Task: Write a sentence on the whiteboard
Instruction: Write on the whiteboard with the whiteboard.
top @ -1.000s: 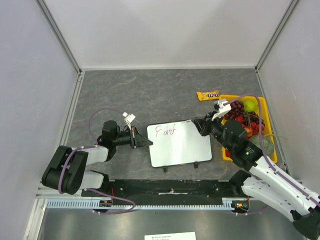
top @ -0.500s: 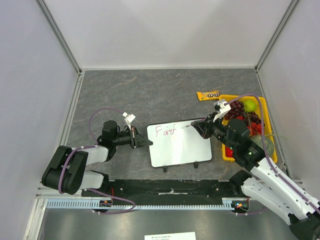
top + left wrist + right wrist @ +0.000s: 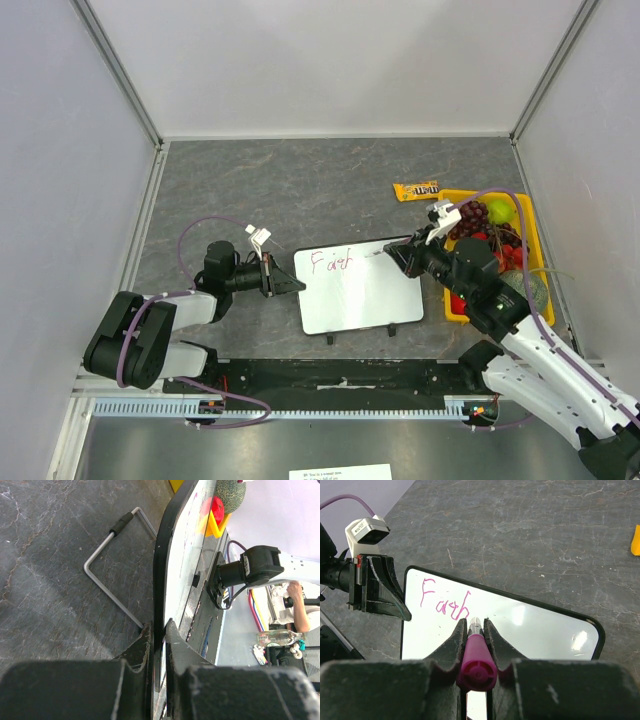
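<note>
My left claw (image 3: 158, 628) pinches the left edge of the whiteboard (image 3: 370, 295), which lies mid-table just ahead of my bases. "Faith", the start of the sentence (image 3: 445, 604), sits in pink at its far left corner. My right claw (image 3: 475, 626) is pressed on a magenta marker (image 3: 476, 667), tip just right of the last letter. Risks, as I judge them: the board may skid under pen pressure if the pinch slackens, and a low sweep could smear wet ink.
</note>
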